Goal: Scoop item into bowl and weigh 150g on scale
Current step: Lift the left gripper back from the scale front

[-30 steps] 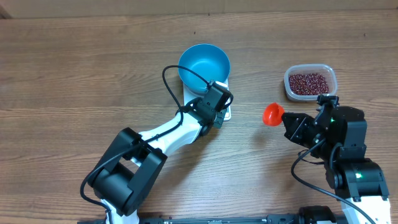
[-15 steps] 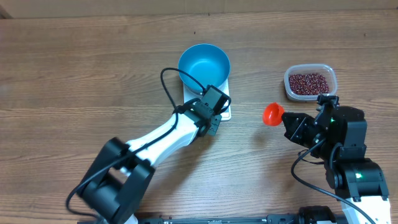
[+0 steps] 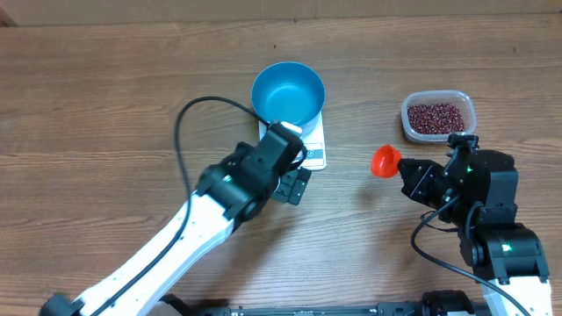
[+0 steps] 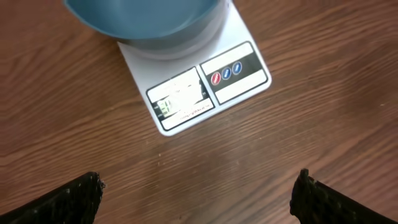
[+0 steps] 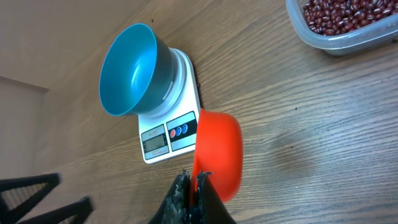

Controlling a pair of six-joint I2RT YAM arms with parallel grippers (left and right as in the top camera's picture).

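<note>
Sitting on scale (image 4: 231, 73), bowl (image 4: 143, 18) just beyond spread left tool (image 4: 196, 190).

Left tool (image 4: 199, 185) gapes wide, arm stretched forward; right tool (image 5: 193, 185) is clamped on the red scoop (image 5: 219, 152).

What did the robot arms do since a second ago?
The left tool pulled back from the scale and opened; it holds nothing. The bowl stayed on the scale, the right tool kept gripping the red scoop, and the beans stayed in their tub.
</note>
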